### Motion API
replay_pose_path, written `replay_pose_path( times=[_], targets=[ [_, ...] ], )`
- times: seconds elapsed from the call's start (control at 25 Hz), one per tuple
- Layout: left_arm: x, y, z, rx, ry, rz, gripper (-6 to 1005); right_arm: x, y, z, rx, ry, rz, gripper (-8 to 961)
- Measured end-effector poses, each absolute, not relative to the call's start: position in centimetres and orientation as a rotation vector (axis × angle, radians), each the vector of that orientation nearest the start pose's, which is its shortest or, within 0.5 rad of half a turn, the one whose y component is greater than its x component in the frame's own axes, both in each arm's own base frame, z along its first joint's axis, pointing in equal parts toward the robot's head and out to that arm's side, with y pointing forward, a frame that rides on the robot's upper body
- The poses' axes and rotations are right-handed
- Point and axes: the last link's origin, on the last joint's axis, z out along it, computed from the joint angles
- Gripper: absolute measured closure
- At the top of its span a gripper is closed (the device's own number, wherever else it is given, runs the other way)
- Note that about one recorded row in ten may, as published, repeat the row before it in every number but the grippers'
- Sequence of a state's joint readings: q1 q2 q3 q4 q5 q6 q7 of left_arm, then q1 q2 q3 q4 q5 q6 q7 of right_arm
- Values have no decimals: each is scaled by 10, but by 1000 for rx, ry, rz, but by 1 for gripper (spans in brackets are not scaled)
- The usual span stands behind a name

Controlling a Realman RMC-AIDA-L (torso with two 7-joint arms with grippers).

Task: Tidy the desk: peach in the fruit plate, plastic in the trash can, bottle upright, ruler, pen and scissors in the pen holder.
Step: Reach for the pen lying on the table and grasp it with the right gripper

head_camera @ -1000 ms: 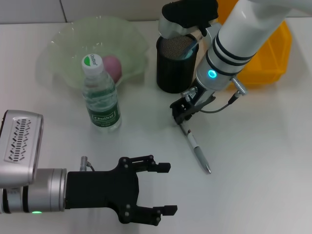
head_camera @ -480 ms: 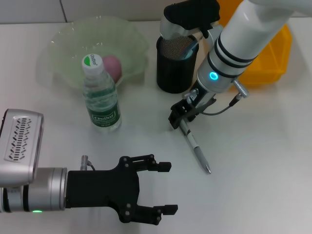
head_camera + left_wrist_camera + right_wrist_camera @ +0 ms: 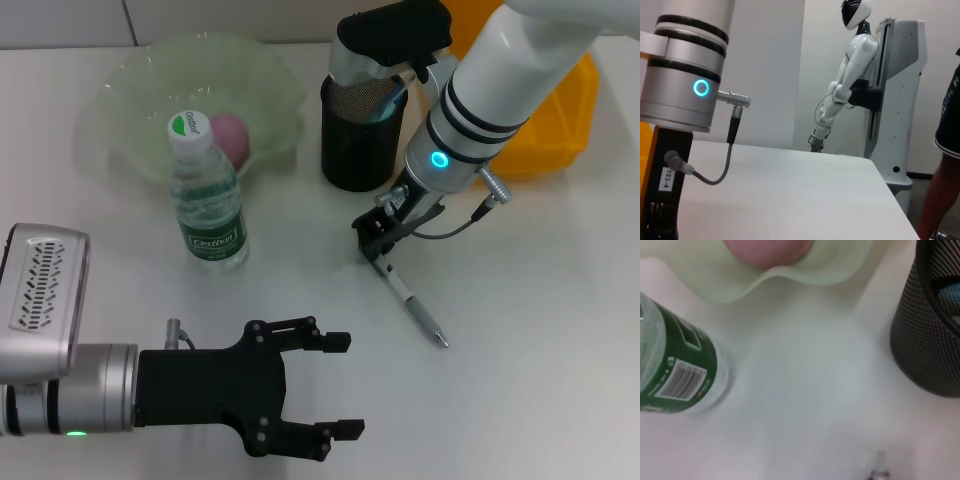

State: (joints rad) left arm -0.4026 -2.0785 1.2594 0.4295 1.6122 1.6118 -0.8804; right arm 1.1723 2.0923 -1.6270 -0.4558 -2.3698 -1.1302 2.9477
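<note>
A white and grey pen [image 3: 412, 305] lies on the white desk, slanting down to the right. My right gripper [image 3: 376, 237] is low over the pen's upper end and is partly open around it. The black mesh pen holder [image 3: 358, 140] stands just behind, with something blue inside. The green-labelled bottle [image 3: 207, 196] stands upright. The pink peach [image 3: 229, 134] lies in the pale green fruit plate [image 3: 130, 85]. My left gripper [image 3: 345, 386] is open and empty near the front edge. The right wrist view shows the bottle [image 3: 675, 370], peach [image 3: 767, 250] and holder [image 3: 935, 330].
A yellow bin [image 3: 555, 110] stands at the back right behind my right arm. The left wrist view shows my right arm's forearm [image 3: 680, 75] close by, and a white humanoid robot [image 3: 850, 65] far across the room.
My right gripper dipped left, then came back right at the pen's upper end. The pen shifted with it, its tip swinging right and slightly up. The left arm has not moved.
</note>
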Motion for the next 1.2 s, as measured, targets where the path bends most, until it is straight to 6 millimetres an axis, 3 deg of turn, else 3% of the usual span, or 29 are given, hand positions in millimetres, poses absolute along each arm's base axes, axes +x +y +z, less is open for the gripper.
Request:
replay_pose_path(
  times=[0.16,0.4,0.56,0.84,1.2],
  targets=[
    [-260,241,-74,-2994,-175,-896,167,136,402,-110,-2429,1281,-592,821],
    [-260,240,-74,-2996,-179,-900,167,124,398,-107,-2488,1250,-518,878],
    [-261,239,-72,-2994,-196,-912,167,118,393,-92,-2528,1234,-383,923],
    [-260,239,-70,-2994,-195,-928,167,126,393,-78,-2507,1235,-430,942],
    [-259,241,-71,-2991,-194,-923,167,120,383,-89,-2536,1180,-628,809]
  ],
)
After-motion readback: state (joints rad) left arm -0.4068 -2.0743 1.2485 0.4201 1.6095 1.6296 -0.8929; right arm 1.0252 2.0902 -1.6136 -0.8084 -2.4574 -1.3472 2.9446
